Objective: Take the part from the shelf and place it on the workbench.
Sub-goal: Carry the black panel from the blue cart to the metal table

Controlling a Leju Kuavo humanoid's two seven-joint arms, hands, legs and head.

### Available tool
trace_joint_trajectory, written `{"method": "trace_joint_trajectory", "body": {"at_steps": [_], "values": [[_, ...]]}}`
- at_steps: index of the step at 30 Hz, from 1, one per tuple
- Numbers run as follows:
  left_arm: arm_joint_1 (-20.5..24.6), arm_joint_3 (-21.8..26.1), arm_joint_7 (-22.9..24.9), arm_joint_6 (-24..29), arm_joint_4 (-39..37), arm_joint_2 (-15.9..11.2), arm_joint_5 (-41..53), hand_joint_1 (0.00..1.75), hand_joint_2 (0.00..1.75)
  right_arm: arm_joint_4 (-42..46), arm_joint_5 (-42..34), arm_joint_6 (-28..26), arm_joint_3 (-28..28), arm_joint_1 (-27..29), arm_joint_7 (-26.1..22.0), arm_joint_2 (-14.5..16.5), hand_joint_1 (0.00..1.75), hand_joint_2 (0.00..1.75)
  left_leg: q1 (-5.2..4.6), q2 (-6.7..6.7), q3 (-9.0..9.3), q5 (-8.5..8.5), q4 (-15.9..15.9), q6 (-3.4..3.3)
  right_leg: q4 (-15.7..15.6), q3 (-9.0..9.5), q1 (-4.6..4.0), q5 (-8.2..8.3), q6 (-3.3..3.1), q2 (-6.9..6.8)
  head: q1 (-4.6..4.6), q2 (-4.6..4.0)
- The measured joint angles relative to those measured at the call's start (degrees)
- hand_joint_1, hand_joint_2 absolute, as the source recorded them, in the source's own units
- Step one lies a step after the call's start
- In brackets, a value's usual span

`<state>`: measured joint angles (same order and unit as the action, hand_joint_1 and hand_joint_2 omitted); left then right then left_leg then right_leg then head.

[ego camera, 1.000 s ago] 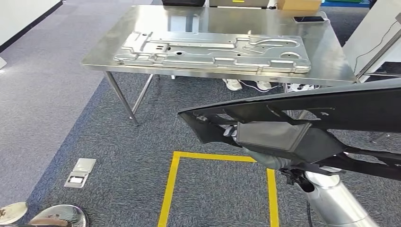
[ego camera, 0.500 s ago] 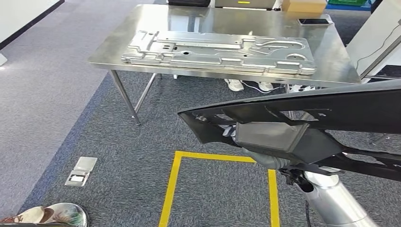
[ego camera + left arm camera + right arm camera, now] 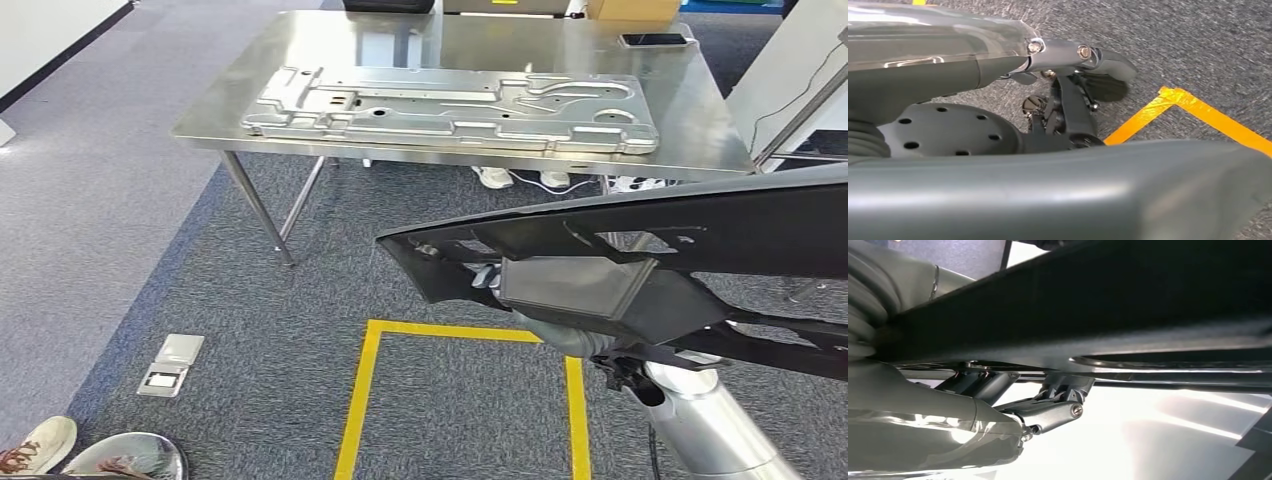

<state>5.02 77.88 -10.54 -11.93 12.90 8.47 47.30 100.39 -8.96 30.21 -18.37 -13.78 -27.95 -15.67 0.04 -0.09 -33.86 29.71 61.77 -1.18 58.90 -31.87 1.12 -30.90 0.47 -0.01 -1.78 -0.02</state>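
1. Below our head camera, the black part [image 3: 640, 240] spans the right half of the view; its far right end is cut off by the picture's edge.
2. We carry it above the carpet, well short of the workbench [image 3: 700, 140], over the yellow floor tape [image 3: 362, 390].
3. Our right hand [image 3: 1048, 412] lies against the part's underside, fingers pressed to it; whether they wrap around an edge we cannot tell.
4. Our left hand [image 3: 1068, 100] is partly hidden behind the part's grey edge [image 3: 1048, 195]; its grip we cannot tell.
5. A stamped metal panel [image 3: 450, 108] lies on the workbench, and a phone [image 3: 655, 40] sits near the far corner.
6. Compared with half a second ago, the whole view has barely changed and the bench sits at almost the same height in the picture; the shoe [image 3: 35, 447] at the lower left now shows more fully.
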Motion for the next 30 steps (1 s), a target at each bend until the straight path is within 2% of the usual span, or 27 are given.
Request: {"method": "trace_joint_trajectory", "body": {"at_steps": [1, 3, 5, 7, 9, 10, 11, 12, 14, 15, 16, 17, 19, 21, 22, 24, 25, 26, 27, 28, 30], "values": [[0.0, 0.0, 0.0, 0.0, 0.0, 0.0, 0.0, 0.00, 1.75, 0.0, 0.0, 0.0, 0.0, 0.0, 0.0, 0.0, 1.75, 1.75, -0.17, -0.03, 0.63, -0.36, -1.6, -0.30, 0.0, -0.11, -0.01, -0.02, 0.22, 0.02, 0.01, 0.00], [0.1, 0.0, 0.0, 0.0, 0.0, 0.0, 0.0, 0.00, 1.75, 0.0, 0.0, 0.0, 0.0, 0.0, 0.0, 0.0, 1.75, 1.75, -0.36, -0.06, 0.74, -0.07, -2.3, -0.72, 0.0, -0.33, -0.01, 0.04, 0.85, 0.02, 0.01, 0.00], [0.0, 0.0, 0.0, 0.0, 0.0, 0.0, 0.0, 0.00, 1.75, 0.0, 0.0, 0.0, 0.1, -0.1, 0.0, 0.0, 1.75, 1.75, -0.11, 0.05, 0.92, -0.14, -2.9, -1.12, 0.7, -0.49, 0.02, -0.70, 1.44, 0.00, 0.02, 0.00], [0.1, 0.0, 0.0, 0.0, 0.0, 0.0, 0.0, 0.00, 1.75, 0.0, 0.0, 0.0, 0.1, -0.2, 0.0, 0.0, 1.75, 1.75, 0.14, 0.18, 1.10, -0.35, -3.3, -1.40, 4.9, -2.24, 0.05, -3.57, 1.82, 0.03, 0.03, 0.00], [0.1, 0.0, 0.0, 0.0, 0.0, 0.0, 0.0, 0.00, 1.75, 0.0, 0.0, 0.0, 0.1, 0.0, 0.0, 0.0, 1.75, 1.75, 0.10, 0.22, 1.07, -0.35, -3.3, -1.48, 12.4, -5.66, 0.04, -7.01, 2.08, 0.04, 0.03, 0.00], [0.0, 0.0, 0.0, 0.0, 0.0, 0.0, 0.0, 0.00, 1.75, -0.1, 0.0, 0.0, 0.1, 0.1, 0.0, 0.0, 1.75, 1.75, 0.08, 0.25, 1.08, -0.35, -3.3, -1.49, 15.0, -6.92, 0.05, -7.67, 2.19, 0.03, 0.03, 0.00], [0.0, 0.0, 0.0, 0.0, 0.0, 0.0, 0.0, 0.00, 1.75, -0.1, 0.0, 0.0, 0.1, 0.2, 0.0, 0.0, 1.75, 1.75, 0.08, 0.26, 1.11, -0.34, -3.3, -1.48, 15.7, -7.25, 0.06, -7.18, 2.27, 0.02, 0.03, 0.00], [0.0, 0.0, 0.0, 0.0, 0.0, 0.0, 0.0, 0.00, 1.75, -0.1, 0.0, 0.0, 0.1, 0.2, 0.0, 0.0, 1.75, 1.75, 0.09, 0.26, 1.20, -0.31, -3.2, -1.46, 14.0, -6.49, 0.09, -5.58, 2.33, 0.01, 0.04, 0.00], [0.0, 0.0, 0.0, 0.0, 0.0, 0.0, 0.0, 0.00, 1.75, -0.1, 0.0, 0.0, 0.1, 0.1, 0.0, 0.0, 1.75, 1.75, 0.05, 0.23, 1.39, -0.13, -3.1, -1.23, 6.5, -3.01, 0.11, -1.46, 2.31, -0.05, 0.04, 0.00], [0.1, 0.0, 0.0, 0.0, 0.0, 0.0, 0.0, 0.00, 1.75, -0.1, 0.0, 0.0, 0.1, 0.1, 0.0, 0.0, 1.75, 1.75, -0.06, 0.19, 1.35, 0.00, -2.9, -1.03, 3.1, -1.53, 0.09, -0.23, 2.15, -0.03, 0.04, 0.00], [0.1, 0.0, 0.0, 0.0, 0.0, 0.0, 0.0, 0.00, 1.75, 0.0, 0.0, 0.0, 0.1, 0.1, 0.0, 0.0, 1.75, 1.75, -0.18, 0.16, 1.25, 0.09, -2.7, -0.82, 1.1, -0.71, 0.05, 0.27, 1.91, -0.01, 0.03, 0.00], [0.1, 0.0, 0.0, 0.0, 0.0, 0.0, 0.0, 0.00, 1.75, 0.0, 0.0, 0.0, 0.1, 0.1, 0.0, 0.0, 1.75, 1.75, -0.26, 0.15, 1.13, 0.12, -2.6, -0.63, 0.4, -0.51, -0.05, 0.10, 1.60, 0.06, 0.02, 0.00], [0.0, 0.0, 0.0, 0.0, 0.0, 0.0, 0.0, 0.00, 1.75, 0.0, 0.0, 0.0, 0.1, 0.2, 0.0, 0.0, 1.75, 1.75, -0.19, 0.13, 1.04, 0.21, -2.5, -0.27, 0.3, -0.57, -0.07, 0.19, 0.90, 0.11, 0.01, 0.00], [0.1, 0.0, 0.0, 0.0, 0.0, 0.0, 0.0, 0.00, 1.75, 0.0, 0.0, 0.0, 0.1, 0.1, 0.0, 0.0, 1.75, 1.75, -0.06, 0.12, 0.47, 1.60, -0.9, 0.27, 0.2, -0.54, 0.12, 0.31, 0.21, 0.00, 0.01, 0.00], [0.1, 0.0, 0.0, 0.0, 0.0, 0.0, 0.0, 0.00, 1.75, 0.0, 0.0, 0.0, 0.1, 0.0, 0.0, 0.0, 1.75, 1.75, 0.04, 0.12, -0.54, 3.18, 1.5, 0.58, 0.1, -0.54, 0.22, 0.35, -0.04, -0.10, 0.01, 0.00], [0.1, 0.0, 0.0, 0.0, 0.0, 0.0, 0.0, 0.00, 1.75, 0.0, 0.0, 0.0, 0.0, 0.1, 0.0, 0.0, 1.75, 1.75, 0.22, 0.12, -3.92, 6.85, 9.2, 1.00, 0.2, -0.57, 0.19, 0.31, -0.29, -0.23, 0.01, 0.00], [0.0, 0.0, 0.0, 0.0, 0.0, 0.0, 0.0, 0.00, 1.75, 0.0, 0.0, 0.0, 0.0, 0.1, 0.0, 0.0, 1.75, 1.75, 0.28, 0.12, -5.44, 7.95, 12.4, 1.11, 0.2, -0.57, 0.17, 0.30, -0.31, -0.27, 0.01, 0.00], [0.0, 0.0, 0.0, 0.0, 0.0, 0.0, 0.0, 0.00, 1.75, 0.0, 0.0, 0.0, 0.0, 0.1, 0.0, 0.0, 1.75, 1.75, 0.30, 0.12, -6.20, 8.01, 14.0, 1.13, 0.2, -0.54, 0.16, 0.28, -0.32, -0.26, 0.01, 0.00], [-0.1, 0.0, 0.0, 0.0, 0.0, 0.0, 0.0, 0.00, 1.75, 0.0, 0.0, 0.0, 0.0, 0.1, 0.0, 0.0, 1.75, 1.75, 0.30, 0.12, -5.90, 6.89, 13.1, 1.05, 0.2, -0.48, 0.14, 0.25, -0.31, -0.22, 0.01, 0.00], [-0.1, 0.0, 0.0, 0.0, 0.0, 0.0, 0.0, 0.00, 1.75, 0.0, 0.0, 0.0, 0.0, 0.1, 0.0, 0.0, 1.75, 1.75, 0.28, 0.12, -4.65, 4.94, 10.2, 0.88, 0.2, -0.37, 0.13, 0.21, -0.28, -0.16, 0.01, 0.00], [0.0, 0.0, 0.0, 0.0, 0.0, 0.0, 0.0, 0.00, 1.75, 0.0, 0.0, 0.0, 0.0, 0.1, 0.0, 0.0, 1.75, 1.75, 0.09, 0.04, -1.20, 0.96, 2.3, 0.24, 0.2, -0.23, 0.06, 0.04, -0.08, -0.05, 0.01, 0.00]]}}
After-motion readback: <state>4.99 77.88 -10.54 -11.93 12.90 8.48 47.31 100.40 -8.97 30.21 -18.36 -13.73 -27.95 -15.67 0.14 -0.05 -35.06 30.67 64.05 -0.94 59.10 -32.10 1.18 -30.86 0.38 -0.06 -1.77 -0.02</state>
